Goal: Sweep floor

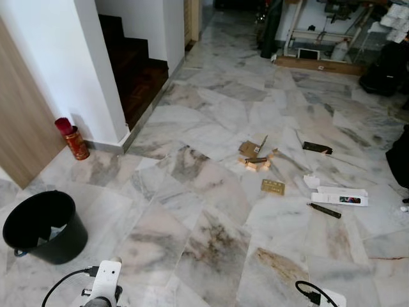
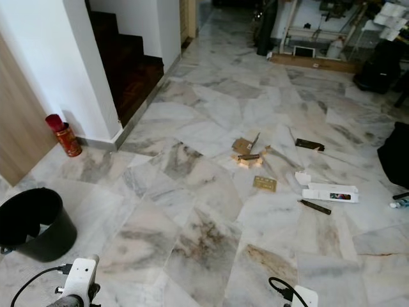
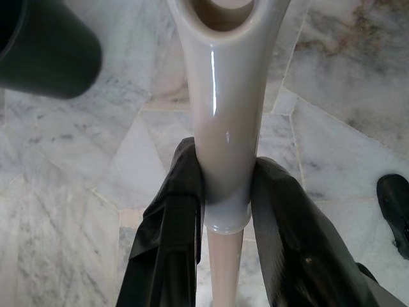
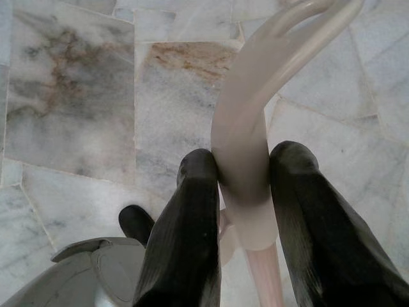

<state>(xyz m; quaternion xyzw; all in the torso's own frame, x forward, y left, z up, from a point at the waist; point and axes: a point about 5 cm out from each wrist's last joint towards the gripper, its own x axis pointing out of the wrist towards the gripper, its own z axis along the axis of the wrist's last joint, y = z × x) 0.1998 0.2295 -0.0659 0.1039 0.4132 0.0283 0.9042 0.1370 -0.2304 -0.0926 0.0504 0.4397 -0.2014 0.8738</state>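
Both jaws clamp pale handles: left gripper [image 3: 227, 211] on one handle [image 3: 225, 115], right gripper [image 4: 243, 192] on another [image 4: 246, 134]. Cardboard scraps [image 1: 255, 157] lie ahead and rightward, nearer the right arm; black bin [image 1: 45, 227] sits left.

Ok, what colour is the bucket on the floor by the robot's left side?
Black. The bucket shows best in the left eye view, standing on the marble floor.

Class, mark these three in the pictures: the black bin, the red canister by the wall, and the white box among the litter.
black bin [image 1: 64, 246], left eye view, front outer wall.
red canister [image 1: 77, 144], left eye view, patterned body.
white box [image 1: 342, 196], left eye view, top face.
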